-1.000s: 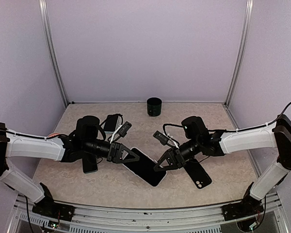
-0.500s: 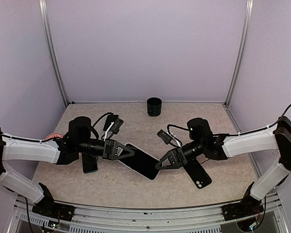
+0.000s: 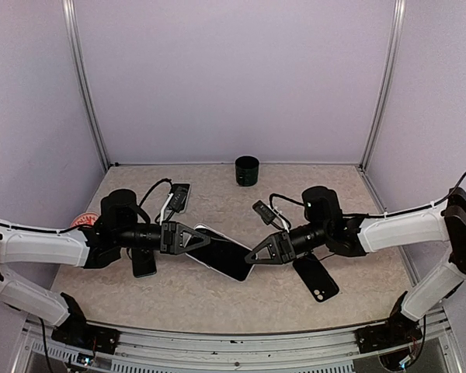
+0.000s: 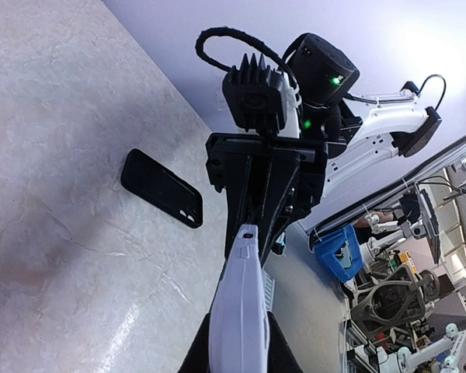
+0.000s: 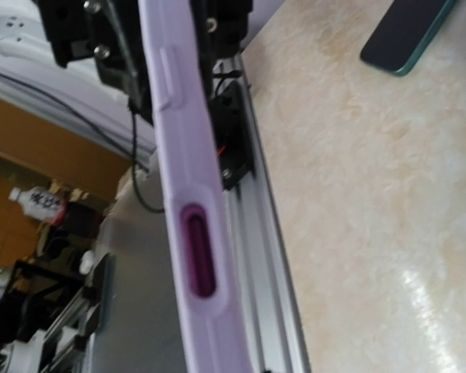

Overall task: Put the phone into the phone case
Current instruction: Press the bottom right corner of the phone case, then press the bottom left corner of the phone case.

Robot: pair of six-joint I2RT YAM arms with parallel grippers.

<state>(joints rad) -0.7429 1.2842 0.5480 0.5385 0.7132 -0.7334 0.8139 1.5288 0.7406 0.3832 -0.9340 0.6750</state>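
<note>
Lilac case [image 3: 225, 256] seems held well above the desk [image 3: 217, 303], strung between my two tools with its dark face up. I can't tell whether that face is a phone already seated or only the lining. My left tool [image 3: 202, 241] is clamped tight on one end, and the left wrist view shows the case's edge running straight out from its tips. My right tool [image 3: 252, 257] meets the opposite end and looks pinched on it, though its own camera shows only the side rail, not the pads. I judge this to be the seating step. The next move calls for one end held firm while the corners get pressed or checked. A teal-edged phone [image 3: 144, 264] lies on the desk left of the left tool's fingers, under that arm. A black slab [image 3: 316, 277] with camera holes lies just in front of the right tool, and a black cup [image 3: 247, 170] stands well beyond both
</note>
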